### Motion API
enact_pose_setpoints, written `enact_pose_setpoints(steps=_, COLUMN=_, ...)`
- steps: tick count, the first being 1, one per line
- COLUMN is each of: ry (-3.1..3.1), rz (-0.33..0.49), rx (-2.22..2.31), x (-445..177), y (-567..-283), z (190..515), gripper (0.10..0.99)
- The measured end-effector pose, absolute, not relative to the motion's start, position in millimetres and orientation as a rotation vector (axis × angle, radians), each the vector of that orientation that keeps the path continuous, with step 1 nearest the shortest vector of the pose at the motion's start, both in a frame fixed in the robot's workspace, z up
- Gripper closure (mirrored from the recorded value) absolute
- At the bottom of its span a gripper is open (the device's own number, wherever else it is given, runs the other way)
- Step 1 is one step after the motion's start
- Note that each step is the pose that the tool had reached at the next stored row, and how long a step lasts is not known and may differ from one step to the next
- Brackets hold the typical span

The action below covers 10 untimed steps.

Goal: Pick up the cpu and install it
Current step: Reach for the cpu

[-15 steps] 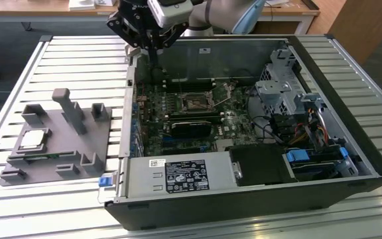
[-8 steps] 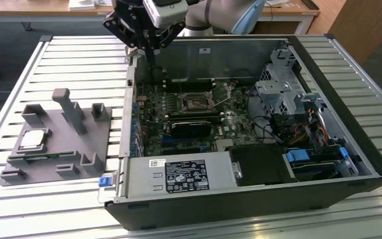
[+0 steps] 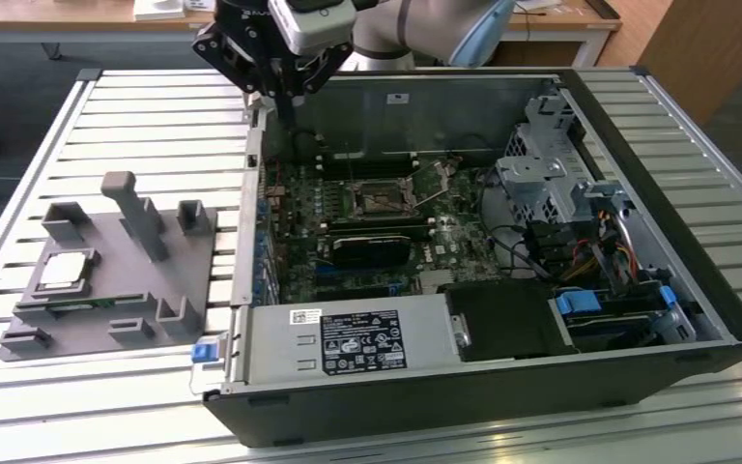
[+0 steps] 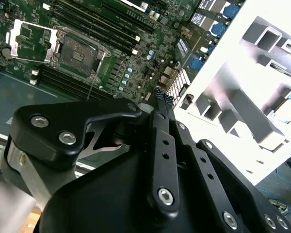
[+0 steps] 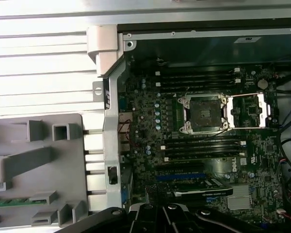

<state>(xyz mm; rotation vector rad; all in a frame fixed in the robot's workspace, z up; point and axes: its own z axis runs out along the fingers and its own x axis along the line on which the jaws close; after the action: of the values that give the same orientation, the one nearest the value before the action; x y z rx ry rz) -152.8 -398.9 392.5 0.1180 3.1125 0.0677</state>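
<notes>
The cpu (image 3: 65, 270), a small silver-grey square chip, lies flat on the grey holder block (image 3: 152, 290) at the exterior view's left, outside the computer case. My gripper (image 3: 291, 101) hangs high over the case's back left corner, far from the cpu, with its black fingers (image 4: 161, 104) closed together and nothing between them. On the green motherboard the black socket (image 3: 378, 200) stands uncovered, its metal frame swung back; it appears in both wrist views (image 4: 77, 53) (image 5: 203, 114). The gripper's black base (image 5: 160, 216) is at the edge of the first wrist view.
The open black computer case (image 3: 719, 319) lies on a slatted metal table (image 3: 152, 106). Inside are a drive cage and cables (image 3: 564, 203) and a grey power supply (image 3: 345, 338). The holder block carries upright posts (image 3: 139, 213) and a green memory stick (image 5: 9, 201).
</notes>
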Motion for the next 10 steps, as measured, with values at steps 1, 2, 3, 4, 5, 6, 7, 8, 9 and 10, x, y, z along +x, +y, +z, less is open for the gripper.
enact_pose_setpoints(steps=1, ry=3.113, rz=0.068, rx=0.118, x=-153.5, y=-398.9, z=392.5, gripper=0.98)
enact_pose_setpoints(steps=2, ry=3.112, rz=0.068, rx=0.118, x=-154.2, y=-398.9, z=392.5, gripper=0.98)
enact_pose_setpoints(steps=3, ry=3.113, rz=0.068, rx=0.118, x=-155.1, y=-398.9, z=392.5, gripper=0.98)
enact_pose_setpoints(steps=4, ry=3.113, rz=0.068, rx=0.118, x=-155.9, y=-398.9, z=392.4, gripper=0.98)
enact_pose_setpoints(steps=5, ry=3.112, rz=0.068, rx=0.118, x=-156.6, y=-398.9, z=392.4, gripper=0.98)
enact_pose_setpoints(steps=6, ry=3.112, rz=0.068, rx=0.118, x=-157.4, y=-398.9, z=392.4, gripper=0.98)
enact_pose_setpoints(steps=7, ry=3.112, rz=0.068, rx=0.118, x=-158.2, y=-398.9, z=392.4, gripper=0.98)
enact_pose_setpoints(steps=8, ry=3.113, rz=0.068, rx=0.118, x=-158.9, y=-399.0, z=392.3, gripper=0.98)
enact_pose_setpoints(steps=9, ry=3.112, rz=0.068, rx=0.118, x=-159.8, y=-399.0, z=392.3, gripper=0.98)
enact_pose_setpoints(steps=10, ry=3.113, rz=0.068, rx=0.118, x=-160.5, y=-398.9, z=392.3, gripper=0.98)
